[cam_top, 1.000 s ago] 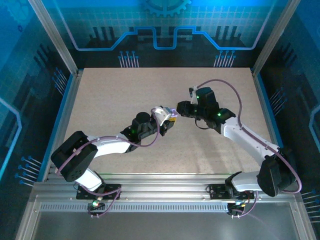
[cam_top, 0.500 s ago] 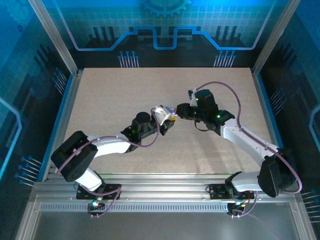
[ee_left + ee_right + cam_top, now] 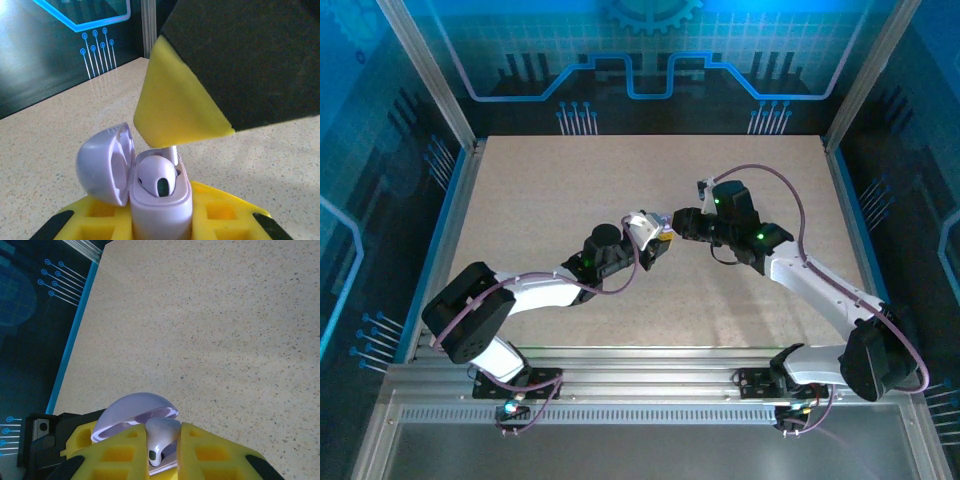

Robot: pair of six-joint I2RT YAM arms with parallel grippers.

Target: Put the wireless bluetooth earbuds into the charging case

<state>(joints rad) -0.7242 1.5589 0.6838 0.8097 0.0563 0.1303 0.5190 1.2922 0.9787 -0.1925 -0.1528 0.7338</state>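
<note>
Two grippers meet: the left gripper (image 3: 661, 238) clamps the open case (image 3: 161, 217), lid (image 3: 102, 165) tipped aside; the right gripper (image 3: 162, 445), opening, lets go of an earbud (image 3: 159, 435) in the case's well.

Left fingers (image 3: 210, 197) clamped, right fingers (image 3: 215, 440) opening, tips seemingly almost touching

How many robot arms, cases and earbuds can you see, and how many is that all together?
Robot arms: 2 (left arm, right arm)
Open charging case: 1
Pale earbud, going into the case: 1
Total: 4
</note>
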